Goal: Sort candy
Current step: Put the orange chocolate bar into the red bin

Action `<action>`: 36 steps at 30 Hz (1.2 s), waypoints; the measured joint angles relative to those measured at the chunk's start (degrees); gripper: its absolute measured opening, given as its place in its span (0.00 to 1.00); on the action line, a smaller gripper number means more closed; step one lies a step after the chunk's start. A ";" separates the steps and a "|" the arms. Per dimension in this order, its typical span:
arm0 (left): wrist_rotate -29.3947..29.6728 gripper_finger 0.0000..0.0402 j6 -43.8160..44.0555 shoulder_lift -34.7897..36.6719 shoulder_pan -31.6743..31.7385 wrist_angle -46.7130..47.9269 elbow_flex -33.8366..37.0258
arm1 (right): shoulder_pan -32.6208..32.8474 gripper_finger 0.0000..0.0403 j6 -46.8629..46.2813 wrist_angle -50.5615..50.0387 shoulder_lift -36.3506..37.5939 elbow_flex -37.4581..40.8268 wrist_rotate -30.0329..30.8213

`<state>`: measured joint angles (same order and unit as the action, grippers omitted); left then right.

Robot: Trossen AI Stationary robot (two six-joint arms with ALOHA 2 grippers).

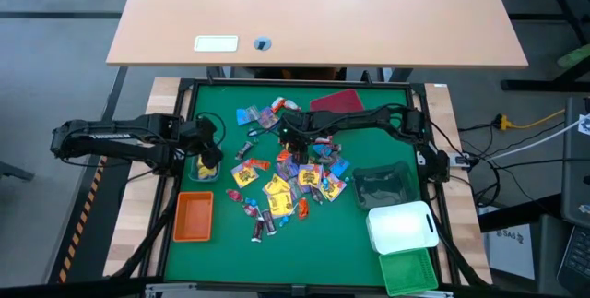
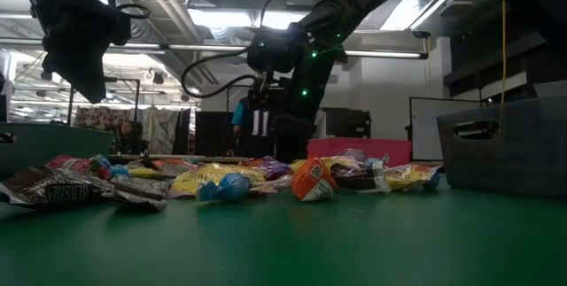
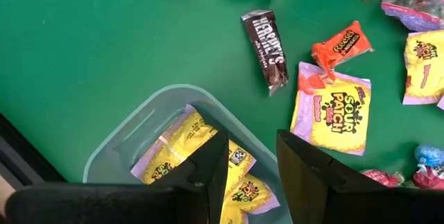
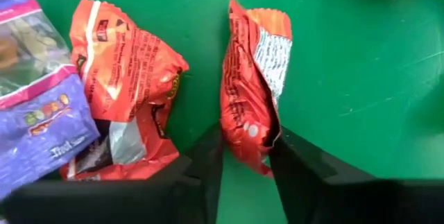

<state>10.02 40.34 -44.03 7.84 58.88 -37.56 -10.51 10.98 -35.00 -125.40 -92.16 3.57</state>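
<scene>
Many small wrapped candies lie in a pile in the middle of the green mat. My right gripper reaches from the right over the pile's far part and is shut on an orange-red wrapped candy. My left gripper hangs open and empty over a small clear bin at the mat's left. Yellow packets lie in that bin. A second orange-red candy and a purple packet lie beside the right fingers. My right gripper pinches the orange-red candy's wrapper at one end between its two fingers. The fingers come from above, pointing down. The wrapper stands on edge, crumpled, and runs on past the fingertips. I cannot tell whether it is clear of the mat.
An orange bin stands at the near left. A dark clear bin, a white bin and a green bin stand at the right. A red bin stands at the far side. A brown bar lies near the clear bin.
</scene>
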 joint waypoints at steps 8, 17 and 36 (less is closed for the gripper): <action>0.02 0.27 0.00 0.00 0.02 -3.17 0.00 | -0.01 0.08 0.57 -0.97 0.04 -0.11 0.31; 0.81 0.27 -7.21 0.00 0.00 -12.45 0.00 | -0.01 0.08 5.52 -8.21 6.79 0.00 1.99; 6.36 0.27 -16.94 0.00 0.01 -26.80 0.00 | -1.82 0.09 6.11 -29.00 20.48 -0.04 23.83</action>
<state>16.38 23.40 -44.03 7.85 32.08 -37.56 -12.34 17.10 -64.00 -104.92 -92.20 27.39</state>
